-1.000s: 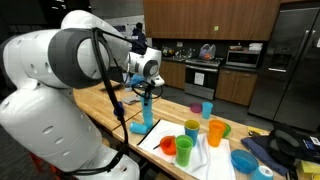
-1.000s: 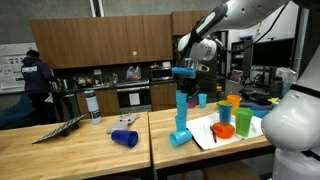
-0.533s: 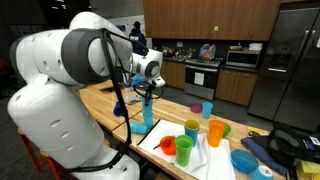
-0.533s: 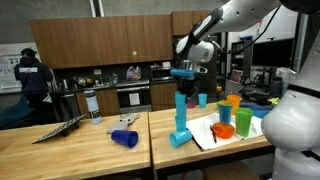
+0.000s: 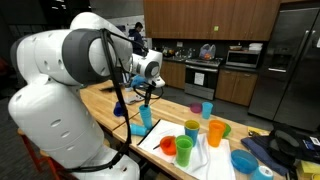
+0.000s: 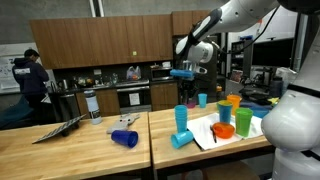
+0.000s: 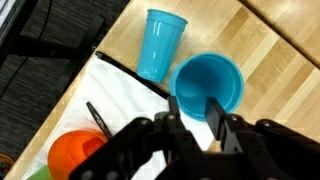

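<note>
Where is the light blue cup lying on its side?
The light blue cup lies upper middle in the wrist view, on the table, beside the upright blue cup.

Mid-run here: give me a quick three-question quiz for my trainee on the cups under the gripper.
1. True or false: the gripper is clamped on the upright blue plastic cup.
2. The second blue plastic cup beside it: A upright, B lying on its side, C upside down?
3. What colour is the sheet under the orange plastic cup?
Key: 1 false, the jaws stand apart above it; 2 B; 3 white.
</note>
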Motion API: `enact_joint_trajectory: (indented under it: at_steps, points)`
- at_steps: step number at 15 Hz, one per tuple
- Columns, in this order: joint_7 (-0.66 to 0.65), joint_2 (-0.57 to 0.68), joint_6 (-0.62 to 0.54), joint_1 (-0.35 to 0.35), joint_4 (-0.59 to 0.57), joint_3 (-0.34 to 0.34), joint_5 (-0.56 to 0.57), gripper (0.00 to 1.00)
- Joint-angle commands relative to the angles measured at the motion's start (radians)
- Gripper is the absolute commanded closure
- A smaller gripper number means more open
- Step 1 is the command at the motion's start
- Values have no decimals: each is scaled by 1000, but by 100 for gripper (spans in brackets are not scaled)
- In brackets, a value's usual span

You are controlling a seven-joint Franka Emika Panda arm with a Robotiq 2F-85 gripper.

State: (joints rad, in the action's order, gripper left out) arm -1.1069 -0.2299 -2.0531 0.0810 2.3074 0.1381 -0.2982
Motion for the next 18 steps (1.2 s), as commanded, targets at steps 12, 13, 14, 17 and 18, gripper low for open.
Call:
enact_joint_trajectory:
  at_steps: [12,13,14,17,18]
  points:
    - [-95,24,73,25,-86,78,114,0]
    - [-116,26,92,28,-98,92,152,0]
    - [-90,31,135,38,-114,95,158,0]
    - [-61,27,232,54,-140,92,134,0]
    - [-59,29,260,58,-150,92,130,0]
